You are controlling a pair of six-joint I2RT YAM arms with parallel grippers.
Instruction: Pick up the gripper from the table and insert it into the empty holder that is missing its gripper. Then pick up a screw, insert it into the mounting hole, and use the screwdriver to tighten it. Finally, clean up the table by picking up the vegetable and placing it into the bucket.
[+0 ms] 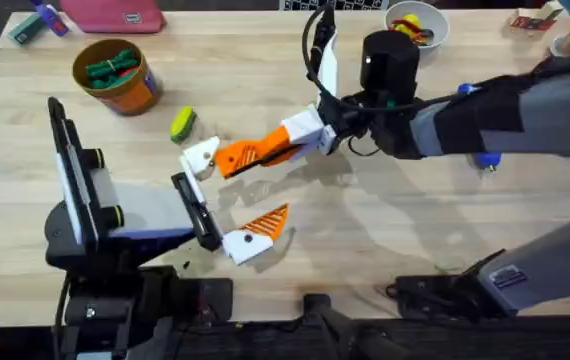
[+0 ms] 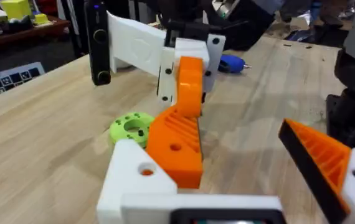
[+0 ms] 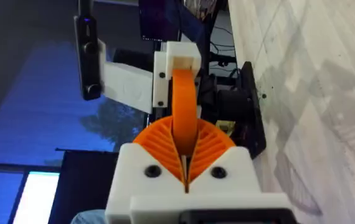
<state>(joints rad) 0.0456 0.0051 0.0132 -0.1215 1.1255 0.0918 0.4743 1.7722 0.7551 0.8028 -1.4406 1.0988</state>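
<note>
My left gripper (image 1: 283, 180) is open wide, white fingers with orange pads spread over the table's middle. My right gripper (image 3: 185, 168) reaches in from the right and is shut edge-on around the tip of the left gripper's far finger (image 2: 177, 140). The lime-green ring (image 2: 132, 127) lies flat on the table just beyond that finger. The yellow-green vegetable (image 1: 183, 124) lies to the left of the grippers, near the orange bucket (image 1: 117, 75), which holds dark green pieces. The blue screwdriver (image 2: 230, 62) lies farther right. The small gripper block and the screw are out of view.
A white bowl (image 1: 417, 25) with coloured items stands at the back right. A pink case (image 1: 115, 14) lies at the back edge. Bare wood lies at the front right.
</note>
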